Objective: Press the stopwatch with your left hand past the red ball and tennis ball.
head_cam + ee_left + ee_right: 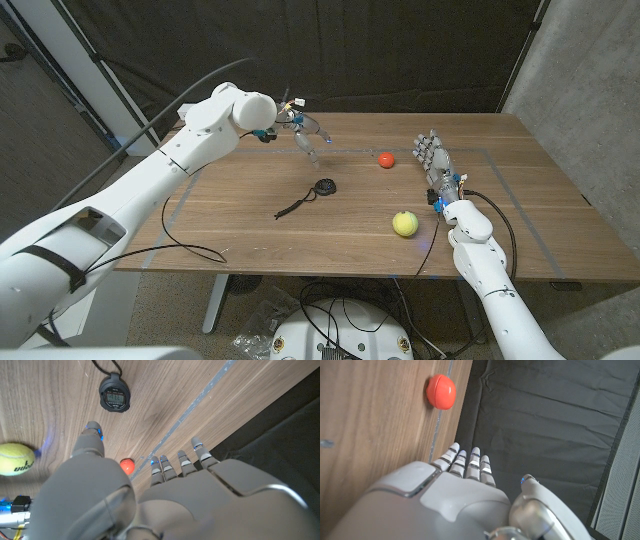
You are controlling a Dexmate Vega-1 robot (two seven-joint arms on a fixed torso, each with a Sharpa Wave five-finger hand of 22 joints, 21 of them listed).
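No legible text on anything.

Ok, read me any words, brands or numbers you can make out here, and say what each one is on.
Stopwatch: digits on its display and small print on its face, too small to read.
Tennis ball: dark brand lettering, partly turned away, not legible.
Red ball: no text.

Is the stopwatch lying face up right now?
Face up. The left wrist view shows the stopwatch flat on the table, its display with digits towards the camera, cord trailing off.
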